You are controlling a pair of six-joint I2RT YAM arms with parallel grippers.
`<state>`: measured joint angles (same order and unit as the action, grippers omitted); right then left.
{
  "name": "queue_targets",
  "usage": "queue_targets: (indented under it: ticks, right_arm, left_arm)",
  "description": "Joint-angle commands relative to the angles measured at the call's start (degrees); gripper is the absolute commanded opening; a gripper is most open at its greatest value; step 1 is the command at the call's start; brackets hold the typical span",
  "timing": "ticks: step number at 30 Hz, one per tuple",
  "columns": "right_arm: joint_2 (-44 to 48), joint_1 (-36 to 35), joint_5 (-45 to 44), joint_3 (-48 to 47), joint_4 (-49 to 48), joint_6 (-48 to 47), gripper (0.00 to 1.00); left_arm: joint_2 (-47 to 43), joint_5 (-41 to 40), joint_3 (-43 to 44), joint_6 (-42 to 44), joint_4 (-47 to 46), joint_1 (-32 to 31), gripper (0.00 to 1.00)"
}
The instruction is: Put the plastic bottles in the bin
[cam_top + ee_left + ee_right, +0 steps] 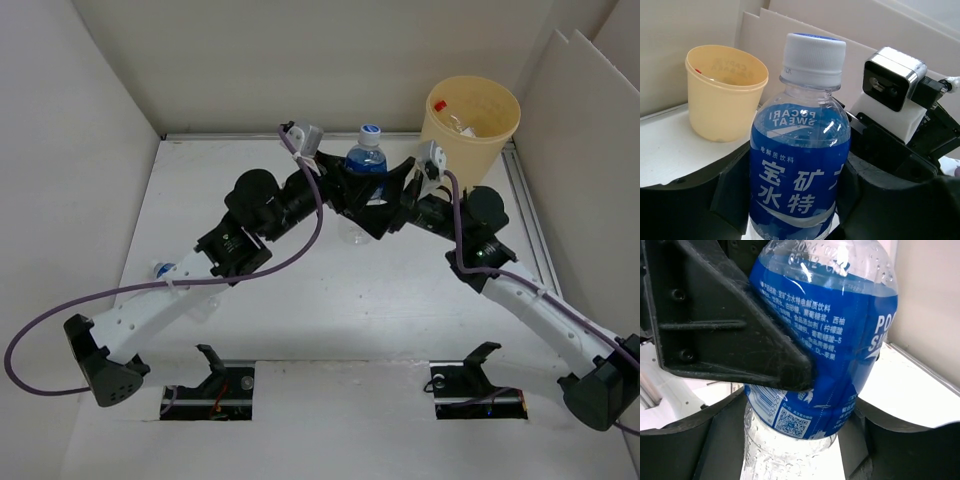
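Near edge, 6 o'clock: both arm bases, arms reaching out over the white table (pixel 350 320) to meet at centre-far.

9 o'clock, near-left: second bottle (pixel 163 270), blue cap showing, lying against the left forearm and partly hidden by it.

12 o'clock, centre-far: blue-labelled bottle (pixel 367 160) upright, white-and-blue cap on top, caught between the two grippers.
- Left gripper (pixel 348 188) comes in from 9 o'clock. Its wrist view shows the black fingers on both sides of the label, opening around the bottle (pixel 800 170).
- Right gripper (pixel 396 196) comes in from 3 o'clock. Its wrist view has the fingers apart, one on each side of the bottle's (pixel 850 340) clear lower part. White shows between the right-hand finger and the plastic.
- One left finger (pixel 730 330) lies across the label there.

1 o'clock, far-right corner: bin (pixel 470 160), pale yellow, standing upright by the back wall, just beyond the right gripper and apart from the held bottle. Red cap (pixel 441 103) and a pale clear shape lie inside. In the left wrist view the bin (pixel 725 105) stands behind the bottle at 10 o'clock.
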<state>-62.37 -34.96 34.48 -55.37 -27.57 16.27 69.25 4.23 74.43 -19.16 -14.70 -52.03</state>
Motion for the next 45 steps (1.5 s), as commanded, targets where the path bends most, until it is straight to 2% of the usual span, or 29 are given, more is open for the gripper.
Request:
queue_targets:
  ticks: [1, 2, 3, 7, 8, 10, 11, 12, 15, 18, 21, 22, 27, 28, 29, 30, 31, 33, 38, 42, 43, 45]
  right_arm:
    - [-0.82, -0.72, -1.25, -1.75, -2.66, -1.16, 0.12]
    - [-1.43, -0.72, -1.78, -1.75, -2.66, -0.63, 0.06]
    - [-1.44, -0.72, -2.31, -1.75, -2.66, -0.63, 0.02]
    - [-4.58, 7.69, -2.58, -6.49, 0.93, -2.38, 0.01]
    - [-5.82, 12.33, -0.92, -7.98, 1.72, -2.39, 0.01]
    - [-8.46, 16.74, -0.21, -13.34, 3.74, -3.0, 0.01]
    - [-11.52, 18.68, -0.2, -15.27, 4.28, -3.7, 0.0]
    - [-13.11, 22.53, -0.2, -17.29, 4.89, -4.4, 0.0]
    - [-19.35, 28.26, -1.07, -24.68, 5.51, -4.41, 0.0]
    - [-26.88, 34.86, -2.22, -32.84, 6.74, -4.41, 0.0]
    - [-35.68, 39.78, -3.18, -42.78, 7.36, -1.96, 0.0]
    - [-37.54, 40.75, -3.97, -44.89, 7.36, -1.42, 0.0]
    - [-47.22, 43.49, -10.39, -58.49, 11.74, -0.19, 0.01]
    - [-49.14, 43.49, -11.27, -59.75, 12.27, -1.32, 0.03]
    - [-49.77, 43.49, -13.36, -60.72, 13.5, -2.03, 0.13]
    - [-49.78, 43.49, -14.43, -61.86, 14.21, -2.64, 0.39]
    - [-50.65, 43.49, -15.22, -62.39, 14.82, -3.17, 0.99]
    - [-51.8, 43.49, -15.84, -63.1, 16.14, -3.97, 1.0]
    - [-51.29, 42.96, -15.23, -61.44, 16.67, -4.67, 1.0]
    - [-42.69, 41.91, -12.87, -52.31, 16.67, -3.97, 1.0]
    - [-41.01, 41.9, -12.08, -50.12, 16.67, -3.97, 1.0]
    - [-37.67, 39.28, -10.66, -43.61, 16.67, -3.97, 1.0]
  left_arm:
    - [-3.59, 0.44, 0.19, -3.08, -4.81, -0.62, 0.5]
    - [-3.6, -0.35, 0.19, -4.21, -4.81, -0.62, 1.0]
    - [-3.6, -1.49, 0.19, -4.83, -4.03, -0.62, 1.0]
    - [-4.74, -9.3, 4.56, -7.19, 4.04, -0.62, 1.0]
    - [-5.26, -16.2, 5.45, -8.25, 9.81, -0.62, 1.0]
    - [-5.27, -24.75, 7.64, -11.24, 17.65, -0.62, 1.0]
    - [-5.27, -29.06, 10.01, -14.65, 27.0, -0.62, 1.0]
    - [-4.49, -35.89, 11.07, -17.2, 31.96, -0.62, 1.0]
    - [-2.81, -37.27, 11.35, -22.74, 46.19, 5.6, 1.0]
    - [-2.81, -38.16, 5.06, -22.77, 50.02, 8.34, 1.0]
    - [-3.42, -37.73, -2.16, -20.49, 50.03, 13.17, 1.0]
    - [-3.95, -36.06, -3.67, -19.61, 49.33, 17.45, 1.0]
    - [-7.81, -23.84, -13.69, -14.51, 43.36, 31.09, 1.0]
    - [-8.43, -22.52, -16.05, -13.72, 42.48, 33.03, 1.0]
    - [-9.22, -19.81, -16.86, -13.1, 41.86, 37.22, 1.0]
    - [-9.22, -18.92, -16.87, -13.1, 41.86, 39.18, 1.0]
    - [-9.22, -18.91, -17.39, -13.1, 41.86, 40.59, 1.0]
    - [-9.22, -21.08, -17.92, -13.1, 41.86, 43.4, 1.0]
    - [-8.52, -19.35, -17.92, -13.71, 44.05, 49.91, 1.0]
    - [-9.58, -18.21, -18.7, -14.59, 46.6, 57.02, 1.0]
    - [-8.88, -18.2, -19.84, -14.59, 47.13, 60.52, 1.0]
    - [-7.04, -19.08, -19.85, -15.47, 48.09, 61.35, 1.0]
